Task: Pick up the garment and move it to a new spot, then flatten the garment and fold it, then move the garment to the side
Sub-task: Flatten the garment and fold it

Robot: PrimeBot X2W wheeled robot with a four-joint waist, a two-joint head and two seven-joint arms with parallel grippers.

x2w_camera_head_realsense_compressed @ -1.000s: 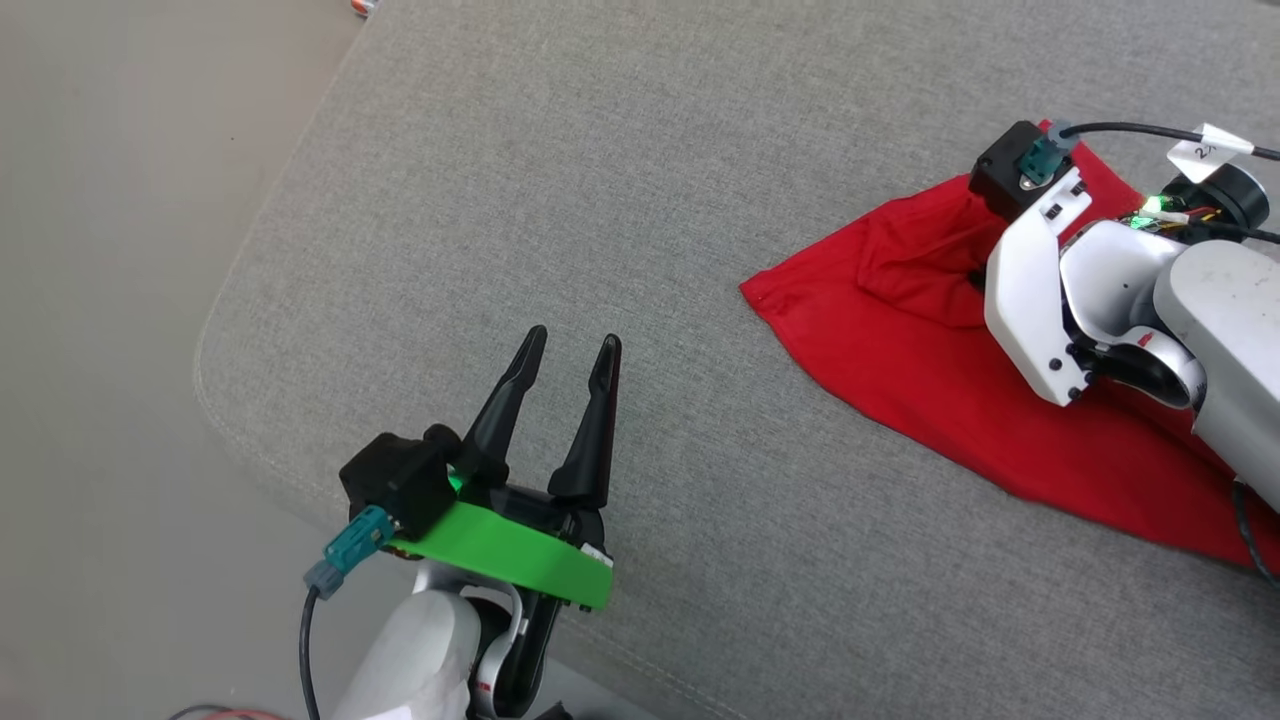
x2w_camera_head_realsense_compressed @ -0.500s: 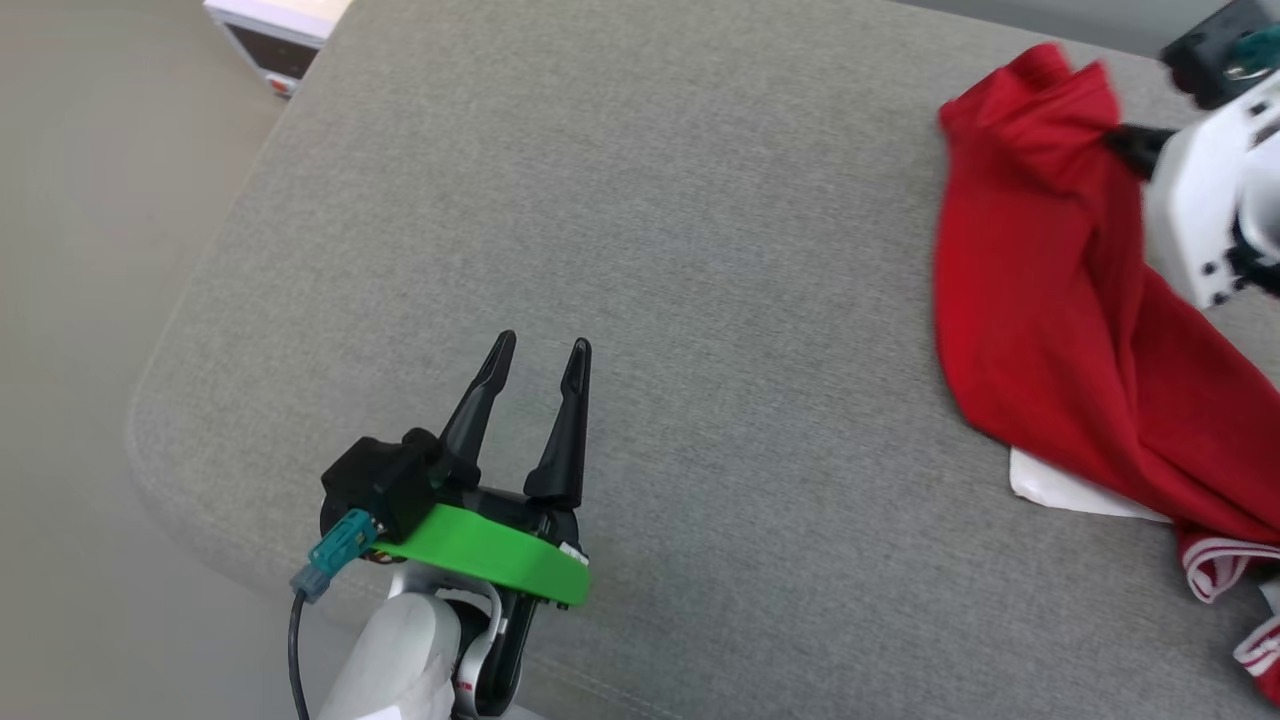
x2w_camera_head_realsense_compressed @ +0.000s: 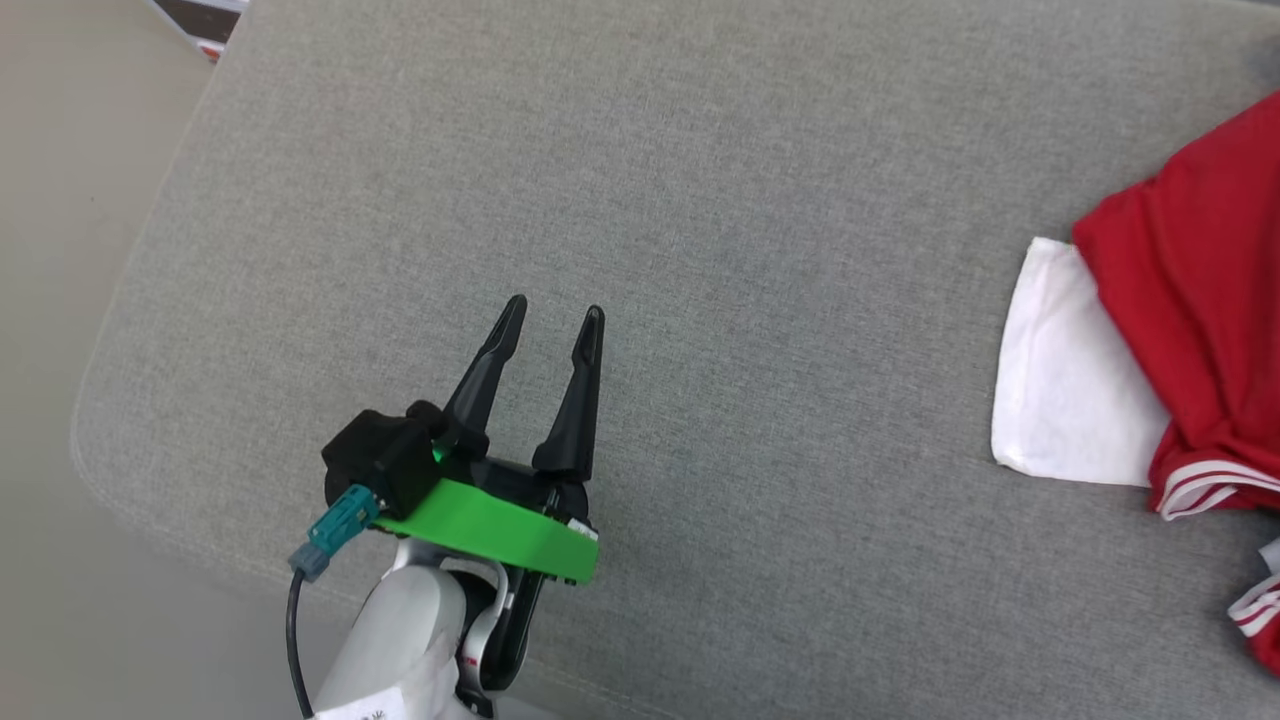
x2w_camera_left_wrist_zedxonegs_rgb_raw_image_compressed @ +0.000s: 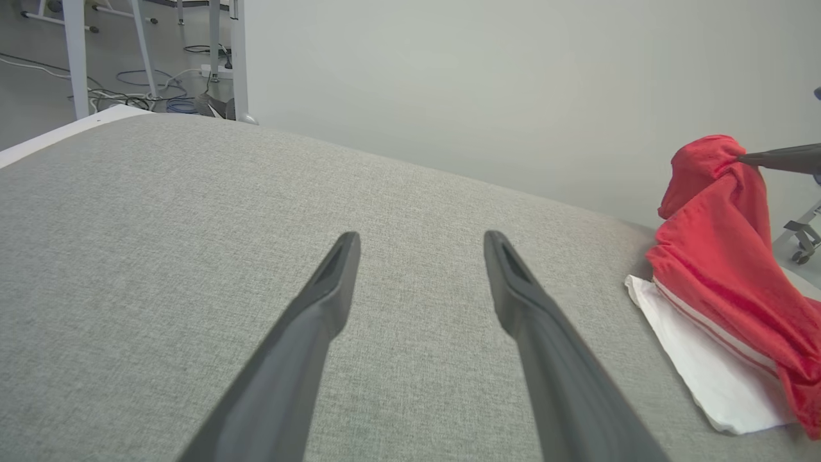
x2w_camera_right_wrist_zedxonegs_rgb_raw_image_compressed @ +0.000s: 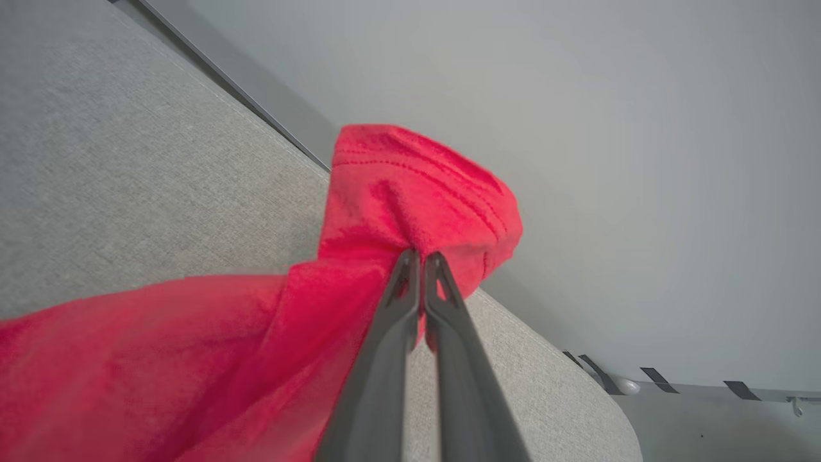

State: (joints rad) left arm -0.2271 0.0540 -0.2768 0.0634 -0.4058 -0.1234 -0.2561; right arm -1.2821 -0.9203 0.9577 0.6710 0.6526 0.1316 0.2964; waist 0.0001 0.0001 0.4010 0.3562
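The garment (x2w_camera_head_realsense_compressed: 1190, 290) is a red jersey with a white sleeve (x2w_camera_head_realsense_compressed: 1070, 390) and striped trim, at the right edge of the head view on the grey cushion (x2w_camera_head_realsense_compressed: 700, 200). My right gripper (x2w_camera_right_wrist_zedxonegs_rgb_raw_image_compressed: 421, 258) is shut on a bunched fold of the garment (x2w_camera_right_wrist_zedxonegs_rgb_raw_image_compressed: 410, 192), lifting that part above the cushion. In the left wrist view the garment (x2w_camera_left_wrist_zedxonegs_rgb_raw_image_compressed: 725, 256) hangs from the right gripper's fingers (x2w_camera_left_wrist_zedxonegs_rgb_raw_image_compressed: 779, 157), its white sleeve lying on the cushion. My left gripper (x2w_camera_head_realsense_compressed: 551, 312) stands open over the cushion's near left part, well apart from the garment, with nothing between its fingers.
The cushion's rounded left corner (x2w_camera_head_realsense_compressed: 100, 450) drops to a pale floor (x2w_camera_head_realsense_compressed: 60, 200). A white box (x2w_camera_head_realsense_compressed: 195, 20) sits at the top left. Table legs and cables (x2w_camera_left_wrist_zedxonegs_rgb_raw_image_compressed: 147, 64) stand beyond the cushion's far edge, and a plain wall (x2w_camera_left_wrist_zedxonegs_rgb_raw_image_compressed: 513, 83) lies behind it.
The right gripper has lifted part of the garment off the cushion and carried it rightward, uncovering the white sleeve. The head camera has shifted. The left gripper has stayed open and moved slightly.
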